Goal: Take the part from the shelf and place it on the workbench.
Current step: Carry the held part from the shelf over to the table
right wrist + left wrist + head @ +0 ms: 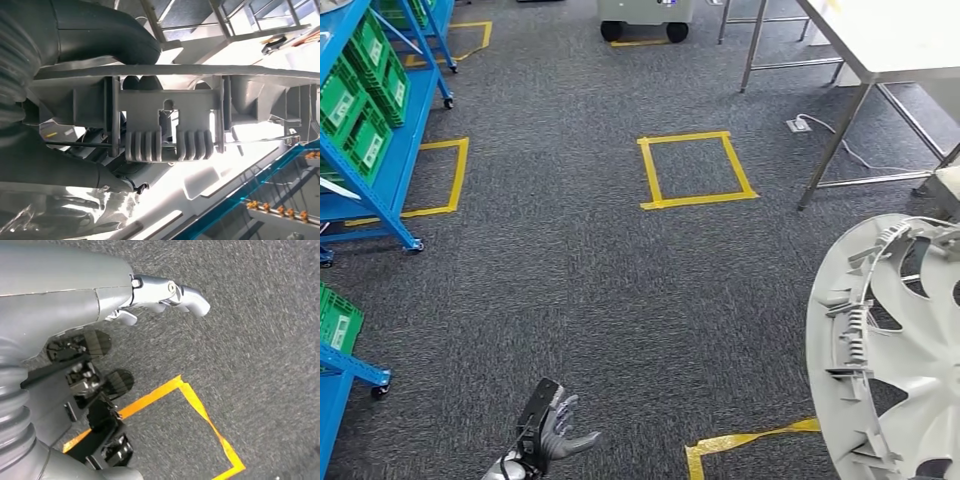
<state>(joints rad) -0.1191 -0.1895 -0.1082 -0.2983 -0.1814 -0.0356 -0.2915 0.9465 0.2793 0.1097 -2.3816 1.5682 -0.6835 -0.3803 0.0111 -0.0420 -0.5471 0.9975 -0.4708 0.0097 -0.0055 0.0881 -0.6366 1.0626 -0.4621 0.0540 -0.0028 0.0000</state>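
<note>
Carpet [569,270] dark grey, speckled, marked with yellow tape squares [695,170]. Blue shelf [392,165] with green bins [367,95] along left side; steel-legged workbench [882,40] at far right, wheeled cart [644,15] beyond. Left hand [554,430] low over floor, fingers spread, holding nothing. Part [893,350], pale grey wheel cover, tilted at right edge, well apart from workbench; right hand [86,107] clasps its ribbed rim.
</note>
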